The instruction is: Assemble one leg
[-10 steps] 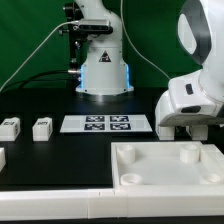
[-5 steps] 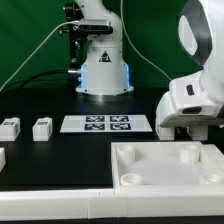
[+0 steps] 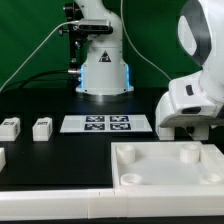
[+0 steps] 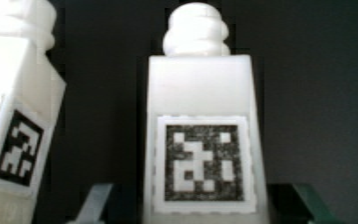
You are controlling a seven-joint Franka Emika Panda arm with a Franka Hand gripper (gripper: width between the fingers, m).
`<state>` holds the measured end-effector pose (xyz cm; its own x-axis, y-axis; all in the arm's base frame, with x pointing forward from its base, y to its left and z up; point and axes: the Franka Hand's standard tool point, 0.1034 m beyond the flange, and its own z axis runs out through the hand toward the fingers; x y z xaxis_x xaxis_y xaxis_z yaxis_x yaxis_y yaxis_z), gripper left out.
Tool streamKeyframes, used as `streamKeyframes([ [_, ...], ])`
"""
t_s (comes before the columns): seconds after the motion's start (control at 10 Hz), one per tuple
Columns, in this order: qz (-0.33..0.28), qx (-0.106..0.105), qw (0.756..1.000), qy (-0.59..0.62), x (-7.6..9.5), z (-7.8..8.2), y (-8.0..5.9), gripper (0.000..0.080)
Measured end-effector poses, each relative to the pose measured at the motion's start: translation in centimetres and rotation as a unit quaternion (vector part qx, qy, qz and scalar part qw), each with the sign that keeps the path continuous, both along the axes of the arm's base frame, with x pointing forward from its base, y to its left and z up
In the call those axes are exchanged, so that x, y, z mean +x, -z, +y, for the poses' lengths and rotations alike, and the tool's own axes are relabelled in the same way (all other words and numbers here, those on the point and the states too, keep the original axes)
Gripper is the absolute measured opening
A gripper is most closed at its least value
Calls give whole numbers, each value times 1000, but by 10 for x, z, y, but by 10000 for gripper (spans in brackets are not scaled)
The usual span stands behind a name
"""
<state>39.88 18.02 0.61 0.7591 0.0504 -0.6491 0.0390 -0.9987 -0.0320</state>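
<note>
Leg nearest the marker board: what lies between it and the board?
Nothing. In the exterior view, only bare black table separates that leg from the marker board.

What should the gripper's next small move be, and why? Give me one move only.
Probably raise the gripper with the leg: in the wrist view its fingertips are closed on that tagged leg, centred. A second leg stands close beside, so no sideways shift.
</note>
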Motion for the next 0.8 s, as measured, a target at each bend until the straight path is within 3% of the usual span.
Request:
streamKeyframes([
  [0.3,-3,0,1000,1,3,-1,-4,291],
  [0.8,-30,-8,1000,-1,25,-23,-61,293],
])
